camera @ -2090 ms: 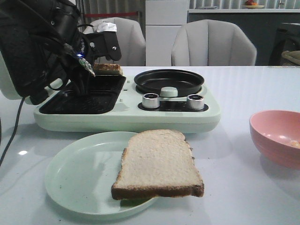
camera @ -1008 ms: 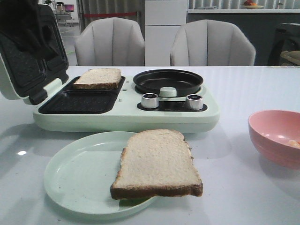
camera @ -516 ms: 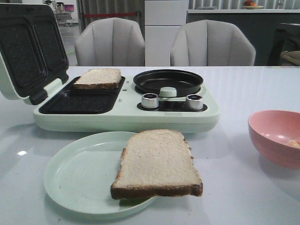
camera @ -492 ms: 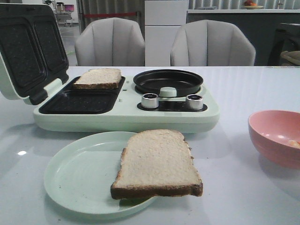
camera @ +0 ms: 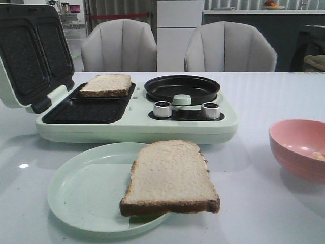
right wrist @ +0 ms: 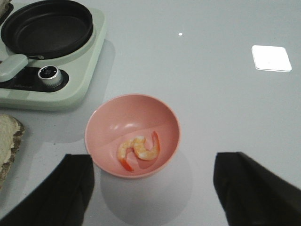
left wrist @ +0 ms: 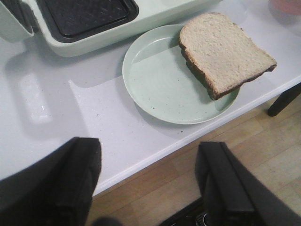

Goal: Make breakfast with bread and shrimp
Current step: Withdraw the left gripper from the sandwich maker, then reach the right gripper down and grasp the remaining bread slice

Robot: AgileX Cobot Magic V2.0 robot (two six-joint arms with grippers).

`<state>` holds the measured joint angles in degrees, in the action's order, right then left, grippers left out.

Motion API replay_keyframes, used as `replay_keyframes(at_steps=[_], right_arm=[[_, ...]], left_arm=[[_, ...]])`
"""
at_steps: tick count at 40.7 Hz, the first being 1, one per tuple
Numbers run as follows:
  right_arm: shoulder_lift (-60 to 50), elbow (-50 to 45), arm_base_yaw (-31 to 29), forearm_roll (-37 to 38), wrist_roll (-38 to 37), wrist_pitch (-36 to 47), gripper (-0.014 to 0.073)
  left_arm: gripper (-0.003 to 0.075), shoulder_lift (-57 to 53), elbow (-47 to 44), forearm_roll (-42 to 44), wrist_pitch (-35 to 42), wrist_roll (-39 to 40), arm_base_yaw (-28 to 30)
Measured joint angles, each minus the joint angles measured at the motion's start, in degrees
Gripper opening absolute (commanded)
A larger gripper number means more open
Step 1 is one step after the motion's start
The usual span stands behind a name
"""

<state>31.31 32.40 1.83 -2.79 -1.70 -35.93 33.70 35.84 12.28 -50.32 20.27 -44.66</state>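
One bread slice (camera: 171,177) lies on the pale green plate (camera: 81,193), overhanging its right rim; the left wrist view shows the same slice (left wrist: 225,50) on the plate (left wrist: 160,84). A second bread slice (camera: 106,85) rests in the far compartment of the open sandwich maker (camera: 101,127). Two curled orange-pink shrimp (right wrist: 139,149) lie in the pink bowl (right wrist: 108,132), whose side shows at the right of the front view (camera: 299,152). My left gripper (left wrist: 149,181) is open over the table's near edge, nothing between its fingers. My right gripper (right wrist: 153,188) is open just short of the bowl.
The maker's ridged lid (camera: 30,56) stands open at the left. A black round pan (camera: 183,87) and two silver knobs (camera: 163,109) sit on its right half. Two grey chairs (camera: 231,48) stand behind the table. Wooden floor (left wrist: 235,155) lies below the table edge.
The left arm, which hovered over the sandwich maker with a bread slice, has withdrawn out of the front view. The slice now lies in the far compartment.
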Motion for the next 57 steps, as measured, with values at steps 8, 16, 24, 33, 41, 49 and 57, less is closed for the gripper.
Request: replay_keyframes(at_steps=[8, 16, 24, 33, 41, 49, 57], right_arm=[[3.29, -2.78, 0.71, -11.6, 2.02, -2.64, 0.0622], [13.43, -3.47, 5.06, -27.68, 13.93, -4.55, 0.0622], [26.89, -3.47, 12.0, -44.76, 25.55, -0.86, 0.0622], [41.17, -1.46, 18.88, -59.04, 36.15, 5.51, 0.0622], [52.23, 4.08, 20.39, -63.85, 39.59, 7.01, 0.0622], [60.82, 8.5, 20.53, -64.31, 39.8, 7.4, 0.0622], [66.1, 11.88, 20.53, -64.6, 40.03, 6.84, 0.0512]], left_arm=[[0.049, 0.0, 0.0, -0.1, -0.36, -0.11, 0.0], [0.049, 0.0, 0.0, -0.22, -0.45, -0.11, 0.0], [0.049, 0.0, 0.0, -0.22, -0.45, -0.11, 0.0], [0.049, 0.0, 0.0, -0.22, -0.47, -0.11, 0.0], [0.049, 0.0, 0.0, -0.22, -0.47, -0.11, 0.0], [0.049, 0.0, 0.0, -0.22, -0.58, -0.11, 0.0], [0.049, 0.0, 0.0, -0.23, -0.57, -0.11, 0.0]])
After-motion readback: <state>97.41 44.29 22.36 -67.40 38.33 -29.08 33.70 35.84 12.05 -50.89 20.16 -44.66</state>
